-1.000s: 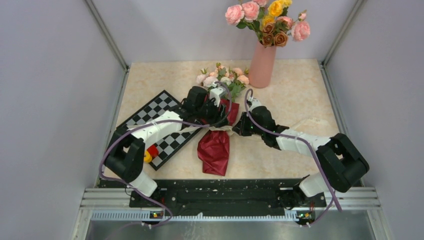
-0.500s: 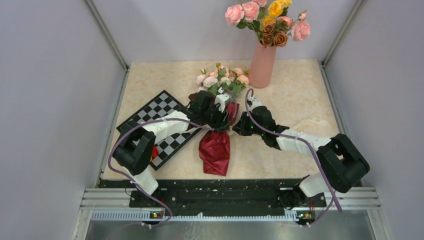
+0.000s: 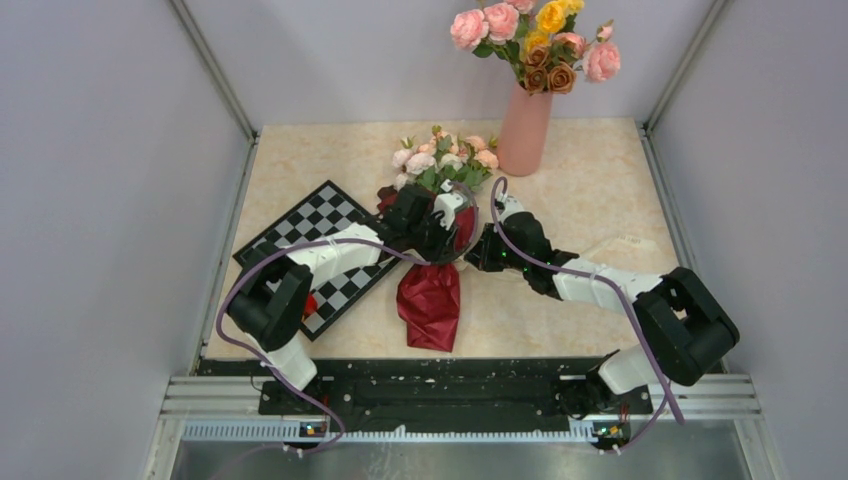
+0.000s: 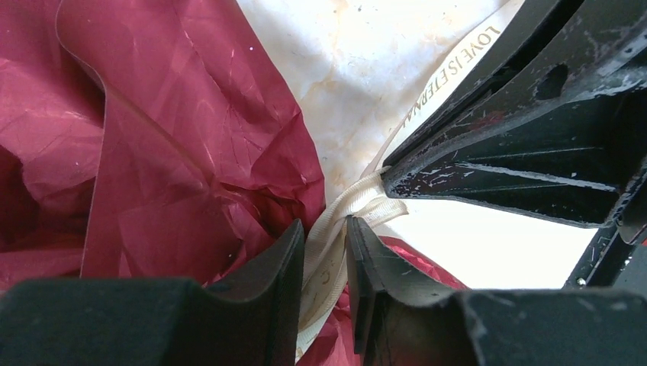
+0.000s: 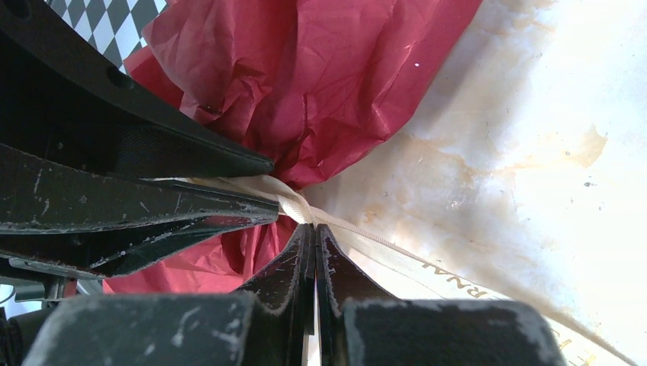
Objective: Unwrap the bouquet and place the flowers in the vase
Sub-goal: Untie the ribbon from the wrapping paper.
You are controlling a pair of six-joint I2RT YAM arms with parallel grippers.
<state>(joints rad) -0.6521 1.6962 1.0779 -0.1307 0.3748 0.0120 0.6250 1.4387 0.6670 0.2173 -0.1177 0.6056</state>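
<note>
Top external shows bouquet [image 3: 430,295] lying near-to-far, flowers [image 3: 445,158] at far end.

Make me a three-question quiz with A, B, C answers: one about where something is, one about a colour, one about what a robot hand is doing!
1. Where is the chessboard? A) on the table's left side B) in a box C) on a chair
2. What colour paper wraps the bouquet? A) blue B) dark red C) green
3. What is the right gripper doing? A) hanging open B) pinching the ribbon C) lifting a cup
Answers: 1A, it lies left of the bouquet; 2B, the crinkled wrap is dark red; 3B, it is shut on the cream ribbon.
</note>
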